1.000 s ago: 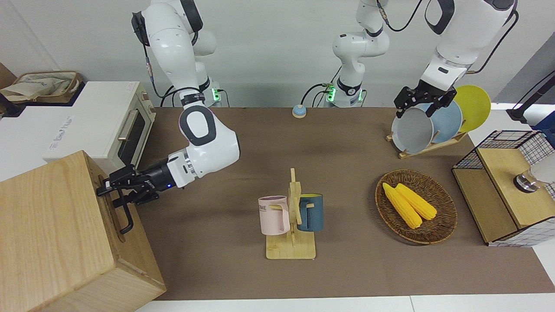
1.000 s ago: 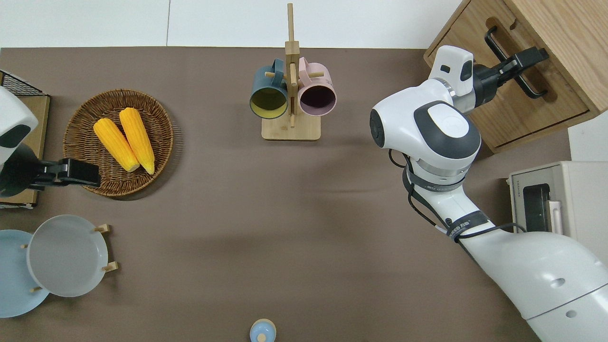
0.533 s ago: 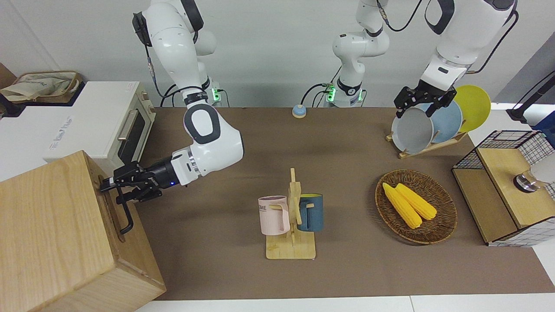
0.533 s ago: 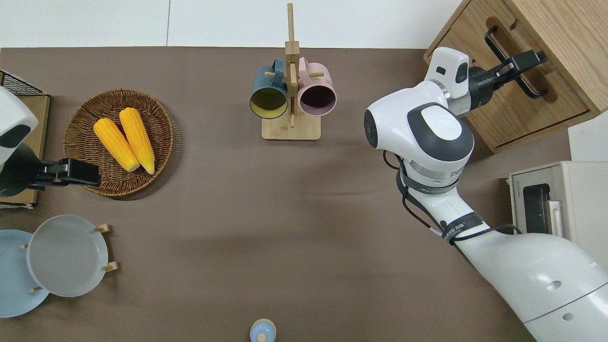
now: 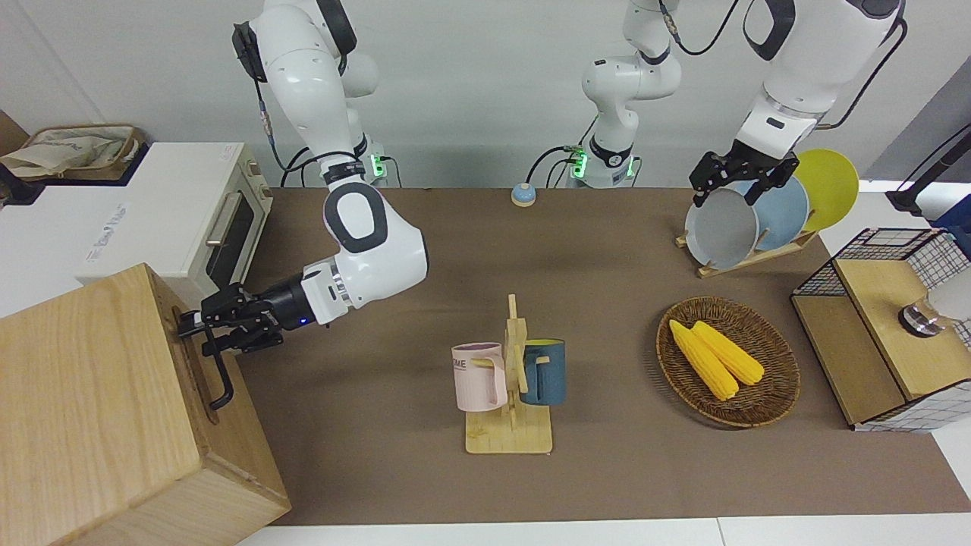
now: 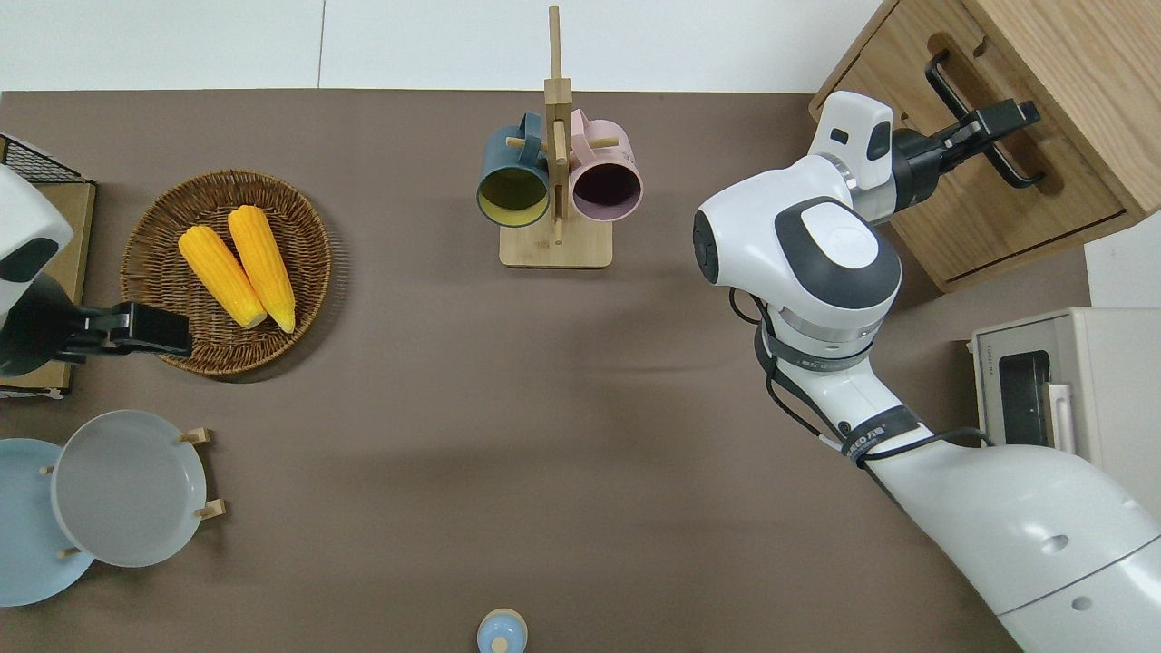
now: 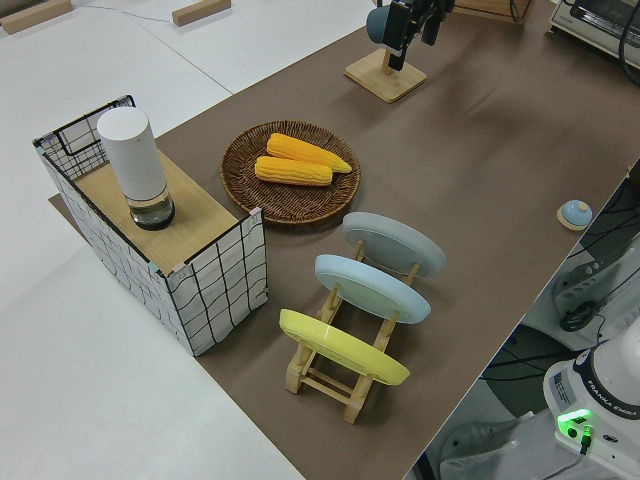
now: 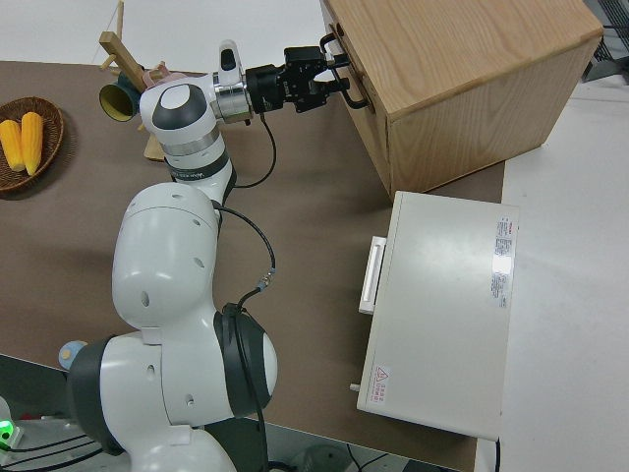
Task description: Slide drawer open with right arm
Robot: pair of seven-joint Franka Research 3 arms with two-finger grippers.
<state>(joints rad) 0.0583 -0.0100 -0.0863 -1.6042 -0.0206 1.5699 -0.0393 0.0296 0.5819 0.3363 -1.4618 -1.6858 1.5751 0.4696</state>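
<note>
Brown matte surface [image 6: 435,381], white wall above. Right tool [image 6: 1002,120]: black fingers pinching the black metal bar handle [image 6: 980,116] of the drawer [image 6: 970,195], pale grained wood, in the box cabinet [image 5: 83,394] at the right arm's end. Drawer apparently barely drawn; nearly all the pull remains. Left arm parked.

glossy white right arm [image 5: 356,227] with dark joint pads, black cables.

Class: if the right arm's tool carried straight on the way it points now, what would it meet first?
The right tool points at the big wooden cabinet. It is already at the drawer's black bar handle, so that handle, then the drawer front behind it. Actual contact is unclear.
</note>
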